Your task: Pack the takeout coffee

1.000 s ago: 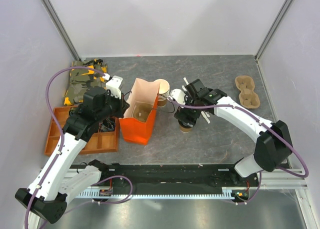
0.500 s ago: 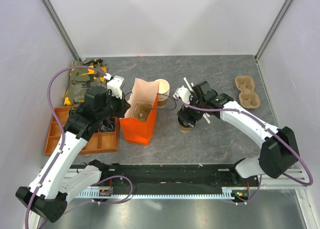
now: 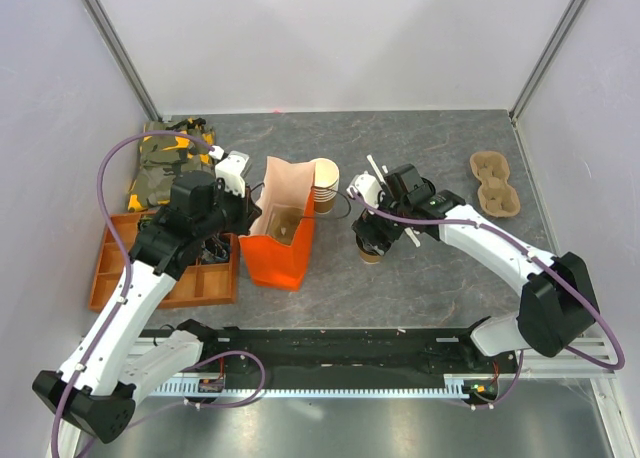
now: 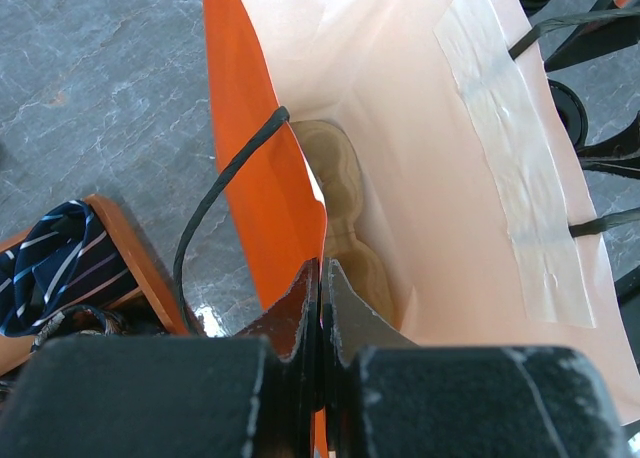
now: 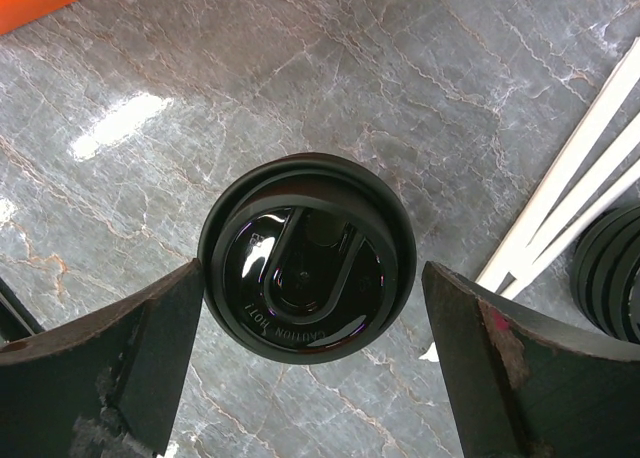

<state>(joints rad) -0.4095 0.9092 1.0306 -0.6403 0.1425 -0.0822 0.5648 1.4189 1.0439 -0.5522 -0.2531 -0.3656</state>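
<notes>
The takeout coffee [image 3: 371,255], a small tan cup with a black lid [image 5: 308,257], stands on the table right of the orange bag [image 3: 281,240]. My right gripper [image 5: 312,353] is open right above it, a finger on each side of the lid; the left one [image 5: 160,328] looks close to or touching it, the right one is apart. My left gripper [image 4: 322,296] is shut on the bag's left wall near its rim and holds the bag open. A tan cup carrier [image 4: 345,218] lies at the bottom of the bag.
A stack of lidless tan cups [image 3: 324,184] stands behind the bag. White straws [image 5: 580,148] and a stack of black lids [image 5: 612,268] lie right of the cup. A second carrier [image 3: 495,183] lies at far right. An orange tray [image 3: 112,248] sits at left.
The right arm has shifted a little over the cup. The left arm and the bag have barely moved.
</notes>
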